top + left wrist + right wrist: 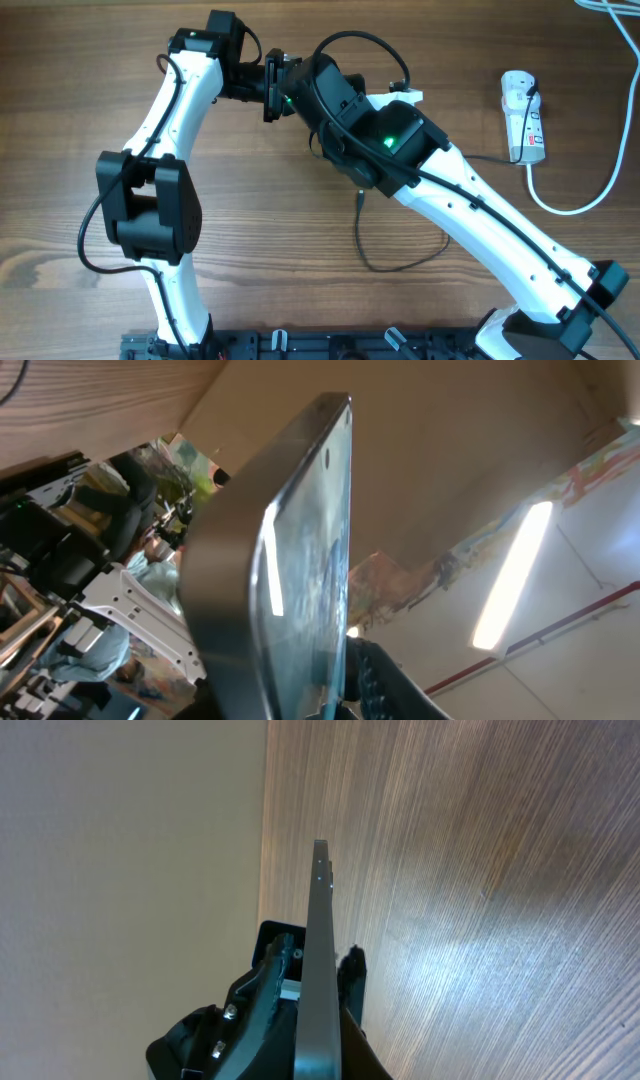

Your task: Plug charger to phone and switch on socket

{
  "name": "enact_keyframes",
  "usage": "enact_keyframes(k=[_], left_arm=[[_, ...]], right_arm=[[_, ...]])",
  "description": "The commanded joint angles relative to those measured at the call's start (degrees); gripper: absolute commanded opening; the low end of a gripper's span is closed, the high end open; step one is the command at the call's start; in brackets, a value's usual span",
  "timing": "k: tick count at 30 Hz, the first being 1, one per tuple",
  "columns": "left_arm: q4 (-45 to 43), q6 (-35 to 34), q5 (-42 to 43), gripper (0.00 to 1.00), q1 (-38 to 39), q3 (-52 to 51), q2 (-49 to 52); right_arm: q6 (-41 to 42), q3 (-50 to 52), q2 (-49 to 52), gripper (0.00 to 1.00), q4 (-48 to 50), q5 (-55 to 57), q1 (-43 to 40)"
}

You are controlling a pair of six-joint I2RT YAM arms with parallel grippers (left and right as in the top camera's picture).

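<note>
Wooden table: right gripper clamped across the phone, held edge-on off the surface, long axis pointing away from that gripper; the left gripper is part open. Charger lies below the right forearm, nearer that arm; socket farther right.

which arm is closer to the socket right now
Right. The right arm runs diagonally just left of and below the socket. The left arm stands far off to the socket's left, beyond the right arm.
</note>
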State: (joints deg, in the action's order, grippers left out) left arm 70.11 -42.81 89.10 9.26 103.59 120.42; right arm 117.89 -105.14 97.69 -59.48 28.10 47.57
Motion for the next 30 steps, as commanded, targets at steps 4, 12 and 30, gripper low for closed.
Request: enact_keyframes(k=[4,12,30], left_arm=[[0.0,-0.1,1.2,0.39,0.0,1.1,-1.9],[0.0,-0.1,1.2,0.34,0.0,1.1,-1.9],[0.0,-0.1,1.2,0.11,0.0,1.1,-1.9]], right_arm=[[0.8,-0.9,0.4,0.05,0.1,1.9,0.0],[0.7,-0.9,0.4,0.05,-0.2,2.1,0.0],[0.6,-0.9,0.4,0.17,-0.7,2.1,0.0]])
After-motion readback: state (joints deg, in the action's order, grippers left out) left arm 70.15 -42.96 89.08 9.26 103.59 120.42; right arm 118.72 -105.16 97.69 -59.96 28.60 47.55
